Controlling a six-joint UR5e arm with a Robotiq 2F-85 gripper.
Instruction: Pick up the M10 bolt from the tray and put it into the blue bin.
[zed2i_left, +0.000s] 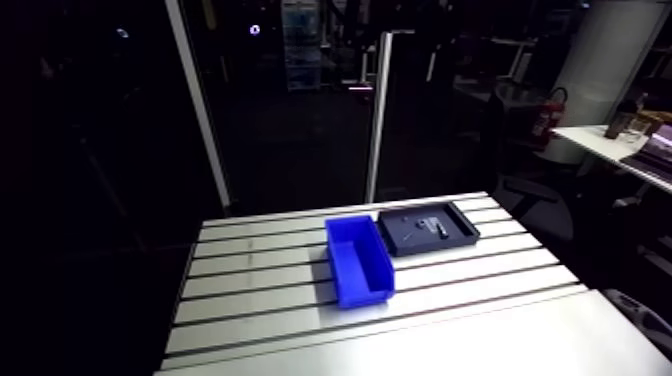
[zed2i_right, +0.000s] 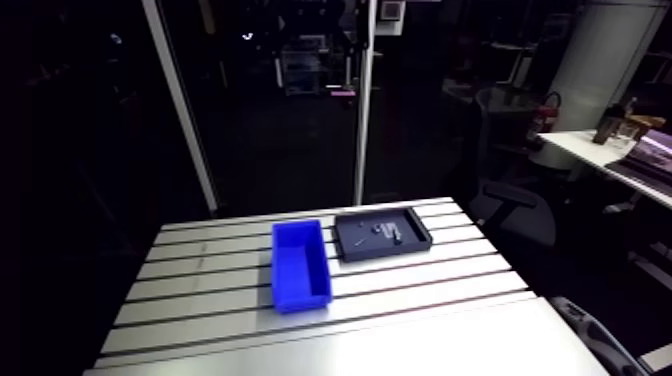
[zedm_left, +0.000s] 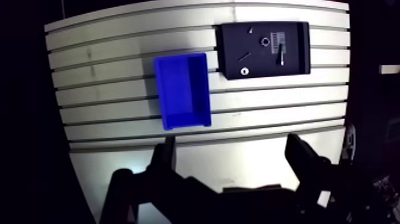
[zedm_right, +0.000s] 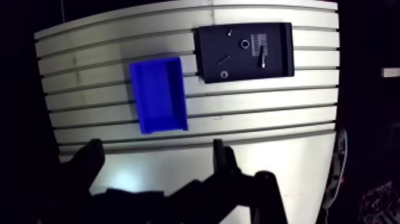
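The M10 bolt (zedm_left: 281, 55) is being seen lying in the black tray (zedm_left: 302, 42), toward its 3 o'clock side in the arm view, the tray sitting on the slotted table (zedm_left: 107, 95) just beside the blue bin (zedm_left: 182, 89), at the bin's 2 o'clock, while the gripper (zedm_left: 232, 143) is being held wide open and empty, both well ahead of it.

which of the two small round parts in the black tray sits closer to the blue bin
The small round part near the edge of the shallow black tray facing the blue plastic bin; the other ring lies deeper in, beside the striped label.
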